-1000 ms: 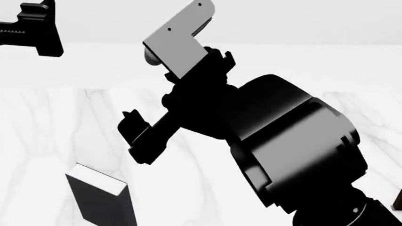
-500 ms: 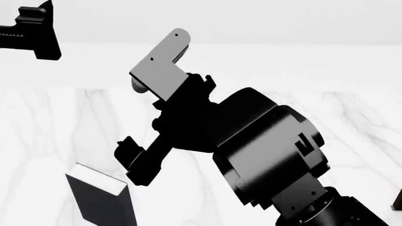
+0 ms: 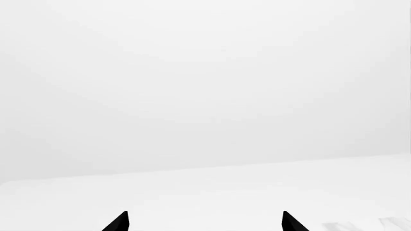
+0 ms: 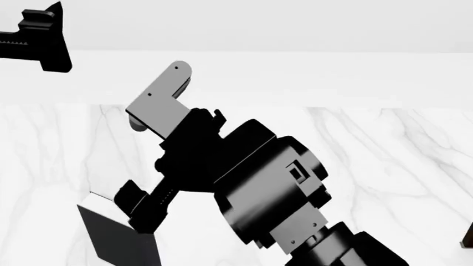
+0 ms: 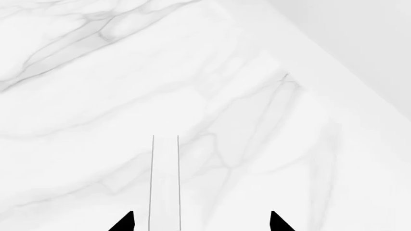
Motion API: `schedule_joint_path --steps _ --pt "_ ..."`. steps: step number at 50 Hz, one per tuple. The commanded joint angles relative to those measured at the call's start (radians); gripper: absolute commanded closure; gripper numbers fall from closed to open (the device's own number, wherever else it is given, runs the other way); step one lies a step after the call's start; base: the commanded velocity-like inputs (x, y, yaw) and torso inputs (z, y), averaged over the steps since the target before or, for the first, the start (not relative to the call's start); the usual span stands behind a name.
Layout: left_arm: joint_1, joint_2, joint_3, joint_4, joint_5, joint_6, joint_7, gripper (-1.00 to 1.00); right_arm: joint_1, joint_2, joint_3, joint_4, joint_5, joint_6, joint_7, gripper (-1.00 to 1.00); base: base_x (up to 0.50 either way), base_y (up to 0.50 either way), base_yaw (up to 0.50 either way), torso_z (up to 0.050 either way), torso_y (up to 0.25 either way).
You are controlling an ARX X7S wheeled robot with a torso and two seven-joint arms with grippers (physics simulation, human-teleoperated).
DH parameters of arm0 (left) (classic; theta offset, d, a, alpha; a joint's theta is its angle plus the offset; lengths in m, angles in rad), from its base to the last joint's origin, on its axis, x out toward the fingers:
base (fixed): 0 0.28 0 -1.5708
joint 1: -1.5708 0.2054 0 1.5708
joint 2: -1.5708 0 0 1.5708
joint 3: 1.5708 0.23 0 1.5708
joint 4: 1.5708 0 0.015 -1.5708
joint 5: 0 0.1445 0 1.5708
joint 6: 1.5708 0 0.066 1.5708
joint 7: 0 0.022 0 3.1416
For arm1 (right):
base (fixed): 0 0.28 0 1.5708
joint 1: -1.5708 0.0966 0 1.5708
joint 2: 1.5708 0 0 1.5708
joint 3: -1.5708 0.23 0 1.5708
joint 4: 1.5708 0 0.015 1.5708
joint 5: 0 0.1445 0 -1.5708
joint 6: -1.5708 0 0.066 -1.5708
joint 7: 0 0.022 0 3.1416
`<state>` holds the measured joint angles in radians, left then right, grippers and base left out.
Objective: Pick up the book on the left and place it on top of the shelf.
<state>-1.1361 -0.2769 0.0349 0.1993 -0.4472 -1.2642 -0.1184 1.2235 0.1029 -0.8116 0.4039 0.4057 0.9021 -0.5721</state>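
The right gripper (image 4: 137,213) hung just over the upper corner of the black book (image 4: 118,238), which stood near the front left of the marble table (image 4: 384,155). Its wrist was angled downward, apparently to straddle the book's white top edge. In the right wrist view its fingertips (image 5: 123,222) stood apart, with a thin pale strip rising between them, probably that page edge, and they gripped nothing. The left gripper (image 4: 37,41) was parked high toward the far left, jaws spread on bare white wall, likely kept clear. The grey-veined marble ran back to a plain white wall. No shelf was identifiable.
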Motion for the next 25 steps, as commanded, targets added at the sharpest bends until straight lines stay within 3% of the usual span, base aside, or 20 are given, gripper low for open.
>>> schedule_joint_path --steps 1,14,25 --pt "0.002 -0.002 -0.001 0.000 -0.005 0.002 -0.001 -1.00 -0.003 -0.052 -0.031 0.086 -0.011 -0.049 -0.001 -1.00 0.00 0.00 0.00 0.000 0.000" --pt "0.007 -0.011 -0.008 0.017 -0.015 -0.006 -0.005 -1.00 0.008 -0.101 -0.143 0.242 0.062 -0.154 0.026 -1.00 0.00 0.00 0.00 0.000 0.000" --pt "0.013 -0.015 -0.006 0.015 -0.018 -0.001 -0.008 -1.00 0.065 -0.102 -0.505 0.396 0.402 -0.337 0.130 -1.00 0.00 0.00 0.00 0.000 0.000"
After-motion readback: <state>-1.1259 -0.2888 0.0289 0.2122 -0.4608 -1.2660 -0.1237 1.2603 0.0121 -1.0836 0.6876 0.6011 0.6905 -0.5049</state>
